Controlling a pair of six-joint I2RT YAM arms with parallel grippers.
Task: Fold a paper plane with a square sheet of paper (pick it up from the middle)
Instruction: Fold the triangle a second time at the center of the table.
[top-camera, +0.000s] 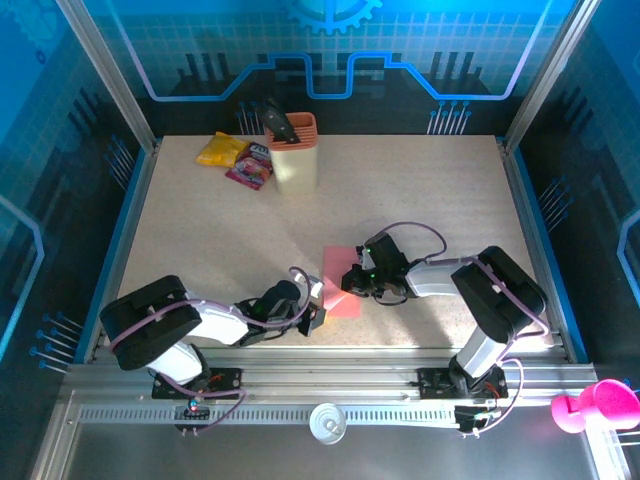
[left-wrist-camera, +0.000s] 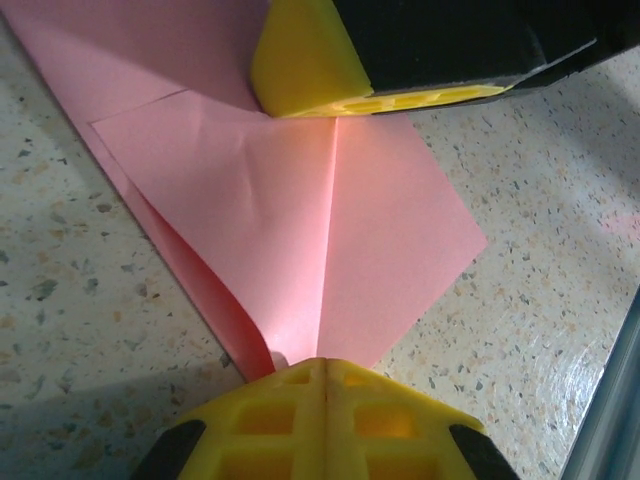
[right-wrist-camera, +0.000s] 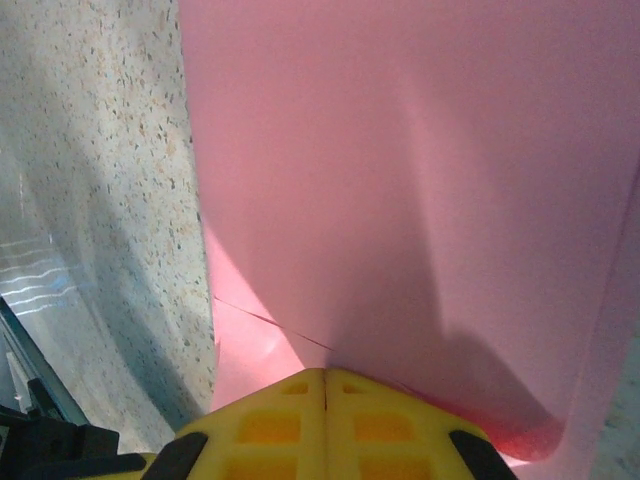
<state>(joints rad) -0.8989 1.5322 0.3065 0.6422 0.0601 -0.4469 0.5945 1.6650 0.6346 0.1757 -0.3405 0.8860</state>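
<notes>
The left gripper (left-wrist-camera: 325, 372) is sitting closest to the near edge with its fingers pressed together, and the pointed corner of the sheet of paper (left-wrist-camera: 300, 220) is meeting their tips. Whether the corner is being nipped or only pressed down I cannot tell. From there the pink sheet, already partly folded, is lying straight ahead. Its centre crease is running directly away from the left fingers towards the right gripper (top-camera: 352, 282), while the sheet's long axis is pointing from front to back.

The right gripper is resting on the far-right side of the sheet. Its fingers are also together, with paper spreading out in front of them. Both grippers are touching the sheet, so neither is having to reach. One flap on the left of the crease is lifting a little off the table (top-camera: 200, 240).

The speckled tabletop is looking flat and fairly smooth, so thin paper will probably be sliding on it easily. Beyond the sheet the surface is lying bare up to a peach holder (top-camera: 293, 160) and two snack packets (top-camera: 235, 158) near the back wall, well apart from the work.
</notes>
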